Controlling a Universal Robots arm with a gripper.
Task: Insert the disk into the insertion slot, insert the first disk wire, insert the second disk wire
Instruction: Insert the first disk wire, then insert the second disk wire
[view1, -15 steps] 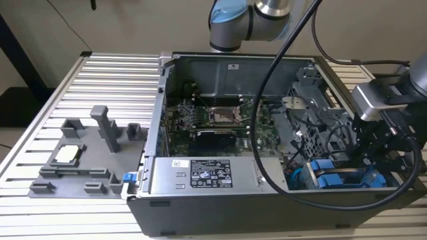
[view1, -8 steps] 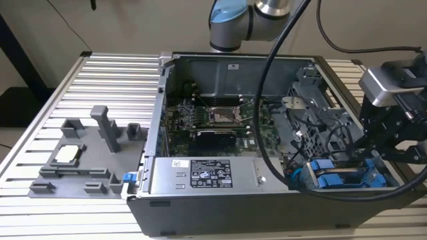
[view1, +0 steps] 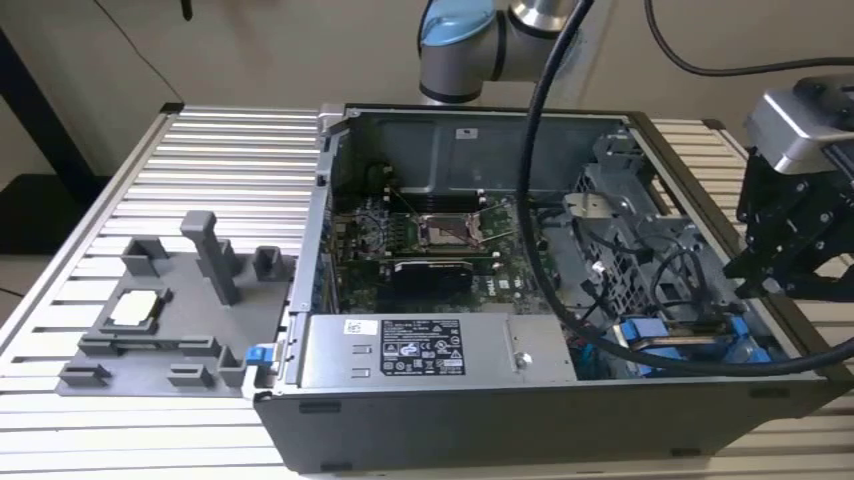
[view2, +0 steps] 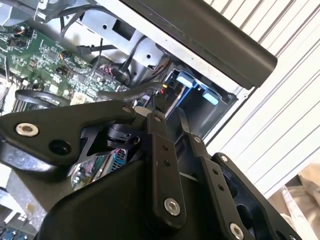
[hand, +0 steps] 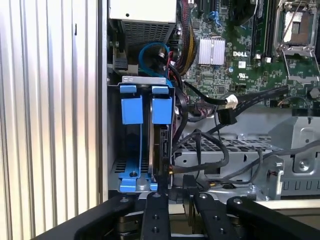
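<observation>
W/ the disk (hand: 162, 145) seated edge-on in the insertion slot (hand: 130, 152) just ahead of the gripper (hand: 177, 199) (jaws part open), loose cables (hand: 200, 142) beside the jaws could be snagged if approach is skewed.

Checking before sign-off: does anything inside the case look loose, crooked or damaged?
Nothing looks damaged. In the first wrist view a black cable ends in a white connector hanging free beside the motherboard, apparently plugged into nothing.
</observation>
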